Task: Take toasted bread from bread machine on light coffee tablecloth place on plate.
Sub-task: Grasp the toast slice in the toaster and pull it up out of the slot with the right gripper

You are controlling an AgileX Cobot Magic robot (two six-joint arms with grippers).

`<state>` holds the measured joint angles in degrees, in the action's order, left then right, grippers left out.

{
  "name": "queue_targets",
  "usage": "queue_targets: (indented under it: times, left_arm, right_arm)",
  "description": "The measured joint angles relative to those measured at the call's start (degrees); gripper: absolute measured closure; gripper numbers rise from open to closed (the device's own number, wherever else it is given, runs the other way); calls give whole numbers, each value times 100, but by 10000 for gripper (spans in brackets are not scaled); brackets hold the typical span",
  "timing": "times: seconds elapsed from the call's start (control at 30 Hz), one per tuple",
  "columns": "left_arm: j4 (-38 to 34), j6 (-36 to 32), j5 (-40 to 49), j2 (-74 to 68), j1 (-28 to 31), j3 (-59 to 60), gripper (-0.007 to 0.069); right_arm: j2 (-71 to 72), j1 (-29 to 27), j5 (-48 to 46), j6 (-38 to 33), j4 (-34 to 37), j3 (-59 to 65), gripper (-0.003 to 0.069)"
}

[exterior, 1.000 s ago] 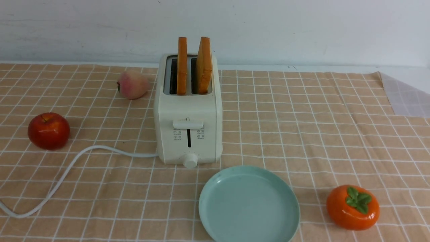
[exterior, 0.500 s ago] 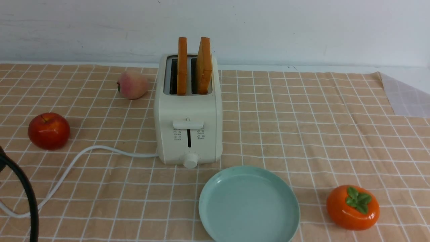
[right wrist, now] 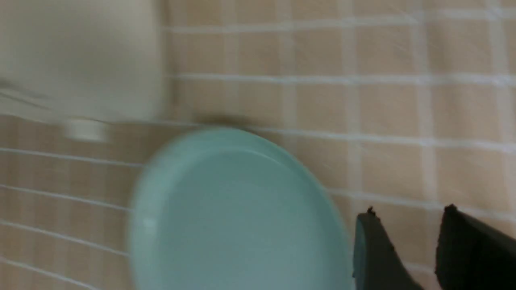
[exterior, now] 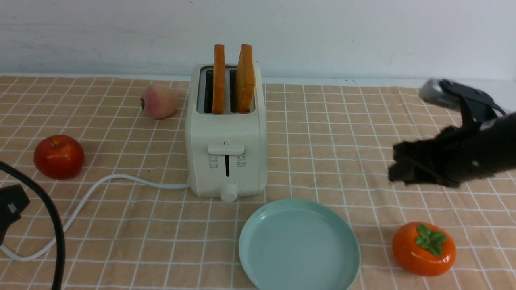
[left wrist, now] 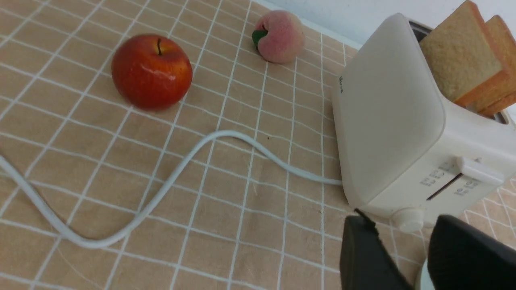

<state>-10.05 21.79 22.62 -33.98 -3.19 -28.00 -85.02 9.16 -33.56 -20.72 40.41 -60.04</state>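
At the near left edge of the front view, a black part and cable of the left arm (exterior: 12, 205) show. The left gripper (left wrist: 407, 237) hangs well left of the bread machine, its jaws parted with nothing between them. A red apple (exterior: 58, 156) sits at the left on the light coffee tablecloth (exterior: 342, 141). The white cord (exterior: 100, 187) curves from the near left edge to the bread machine (exterior: 225, 157). A peach (exterior: 159, 100) lies farther back, just left of the machine.

The toasted bread stands upright in the machine's two slots, one slice (exterior: 218, 78) in the left slot and the other (exterior: 246, 78) in the right, both sticking up above the top. The plate (exterior: 298, 249) lies bare, just near and right of the machine. The right gripper (exterior: 399, 167), blurred, hovers above the cloth well right of the machine. Its jaws are parted and grasp nothing. A persimmon (exterior: 423, 249) rests at the near right, right of the plate.
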Motion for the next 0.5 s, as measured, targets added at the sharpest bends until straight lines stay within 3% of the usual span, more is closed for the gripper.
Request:
queue_targets:
  times: [0.13, 0.23, 0.37, 0.5]
  left_arm:
    - [-501, 0, 73, -367, 0, 0, 386]
    - [-817, -91, 378, -687, 0, -199, 386]
    - [-1058, -760, 1201, -1161, 0, -892, 386]
    - [-1113, -1302, 1673, -1473, -241, -1668, 386]
  right_arm:
    - [-22, 137, 324, -2013, 2566, -99, 419]
    - [-138, 142, -158, -3329, 3650, -267, 419]
    - [-458, 148, -800, -3704, 3940, -934, 419]
    - [-816, 354, -923, -3064, 3155, -1990, 418]
